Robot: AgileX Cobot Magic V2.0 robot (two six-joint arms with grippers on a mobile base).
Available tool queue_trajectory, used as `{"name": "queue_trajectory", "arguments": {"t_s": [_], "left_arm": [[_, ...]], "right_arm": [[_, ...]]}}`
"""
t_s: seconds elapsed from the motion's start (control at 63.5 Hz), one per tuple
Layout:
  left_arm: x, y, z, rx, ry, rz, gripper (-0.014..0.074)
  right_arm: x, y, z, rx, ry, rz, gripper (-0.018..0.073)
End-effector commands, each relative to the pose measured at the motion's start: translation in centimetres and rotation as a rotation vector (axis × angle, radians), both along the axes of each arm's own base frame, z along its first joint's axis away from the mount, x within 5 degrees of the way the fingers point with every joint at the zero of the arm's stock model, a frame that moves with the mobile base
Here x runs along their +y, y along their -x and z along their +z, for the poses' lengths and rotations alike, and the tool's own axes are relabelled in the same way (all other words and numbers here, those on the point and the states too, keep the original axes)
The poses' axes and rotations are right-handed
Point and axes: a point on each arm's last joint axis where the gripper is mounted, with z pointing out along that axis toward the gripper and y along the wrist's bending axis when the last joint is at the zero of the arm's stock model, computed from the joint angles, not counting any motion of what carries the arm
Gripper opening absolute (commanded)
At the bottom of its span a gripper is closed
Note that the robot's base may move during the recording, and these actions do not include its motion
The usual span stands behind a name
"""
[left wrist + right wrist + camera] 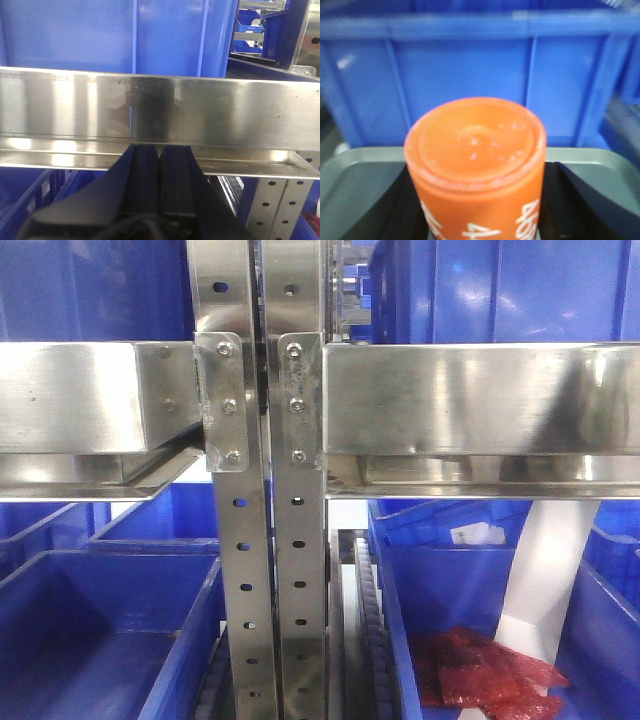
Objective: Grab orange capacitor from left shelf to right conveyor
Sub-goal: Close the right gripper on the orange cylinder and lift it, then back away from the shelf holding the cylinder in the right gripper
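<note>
The orange capacitor [476, 160] is a cylinder with white print that fills the middle of the right wrist view. My right gripper [477, 205] is shut on it, with a dark finger on each side of the cylinder. Its round top faces the camera. My left gripper [160, 152] is shut and empty, its two black pads pressed together just below a steel shelf rail [160, 110]. Neither gripper shows in the front view.
A blue bin wall [470, 75] stands behind the capacitor, above a grey-green rimmed surface [350, 170]. The front view shows steel shelf uprights [265, 540], blue bins [100, 640] below, red bags [485, 675] in the right bin and a white upright piece [540, 580].
</note>
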Motion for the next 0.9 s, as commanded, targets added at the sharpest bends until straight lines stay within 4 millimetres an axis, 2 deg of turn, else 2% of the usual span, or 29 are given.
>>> {"name": "queue_trajectory", "arguments": {"t_s": [0.0,0.11,0.189,0.331,0.441,0.662,0.883], "left_arm": [[0.1,0.2,1.0,-0.102,0.014,0.006,-0.0127],[0.1,0.2,1.0,-0.102,0.014,0.006,-0.0127],[0.1,0.2,1.0,-0.102,0.014,0.006,-0.0127],[0.1,0.2,1.0,-0.102,0.014,0.006,-0.0127],[0.1,0.2,1.0,-0.102,0.014,0.006,-0.0127],[0.1,0.2,1.0,-0.102,0.014,0.006,-0.0127],[0.1,0.2,1.0,-0.102,0.014,0.006,-0.0127]], "right_arm": [[-0.1,3.1,3.9,-0.095,0.022,-0.006,0.0206],[0.0,6.8,4.9,-0.111,0.023,-0.008,0.0206],[0.2,9.6,4.9,-0.134,0.024,-0.009,0.0206],[0.4,14.7,3.4,-0.140,0.024,-0.010,0.0206],[0.5,17.6,2.1,-0.143,0.023,-0.010,0.0206],[0.6,21.9,0.4,-0.236,0.026,-0.011,0.0206],[0.7,23.8,-0.2,-0.308,0.028,-0.012,0.0206]]}}
